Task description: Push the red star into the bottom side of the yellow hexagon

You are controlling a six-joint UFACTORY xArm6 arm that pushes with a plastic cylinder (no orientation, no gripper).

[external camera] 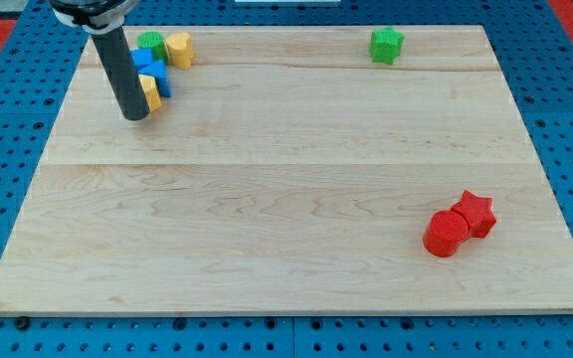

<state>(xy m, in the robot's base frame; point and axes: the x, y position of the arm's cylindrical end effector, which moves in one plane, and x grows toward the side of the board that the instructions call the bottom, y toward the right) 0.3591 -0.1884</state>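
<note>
The red star (476, 212) lies at the view's lower right, touching a red cylinder (446, 234) on its lower left. A yellow heart (179, 47) sits at the top left of the board, next to a green cylinder (150, 43). My tip (135, 118) rests on the board at the top left, just below and left of that cluster, far from the red star. It stands against the yellow hexagon (151, 94), which the rod partly hides.
Blue blocks (153, 72) sit between the green cylinder and the yellow hexagon. A green star (387, 44) lies near the top edge, right of centre. The wooden board (286, 199) rests on a blue perforated table.
</note>
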